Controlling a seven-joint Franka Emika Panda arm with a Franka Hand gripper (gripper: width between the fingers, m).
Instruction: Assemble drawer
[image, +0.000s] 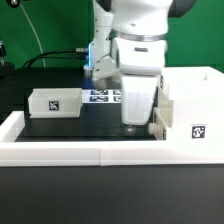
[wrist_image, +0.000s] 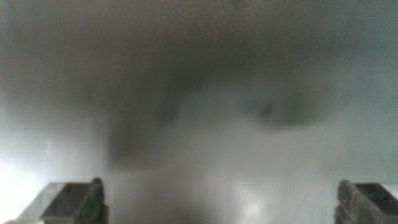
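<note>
The tall white housing (image: 192, 108) stands at the exterior view's right, with a square tag on its front. One small open-top box (image: 55, 101) with a tag sits on the black table at the left. A drawer front with a round knob is on the housing's left side. My gripper (image: 134, 122) points down just left of that drawer front, low over the table. In the wrist view my gripper (wrist_image: 222, 205) is open, its fingertips (wrist_image: 71, 203) far apart at the picture's edges. A blurred grey-white surface fills the space between them, too close to name.
The long low white border wall (image: 80, 152) runs along the front and up the left side. The marker board (image: 103, 96) lies flat behind my gripper. The arm's white body hides the back middle of the table.
</note>
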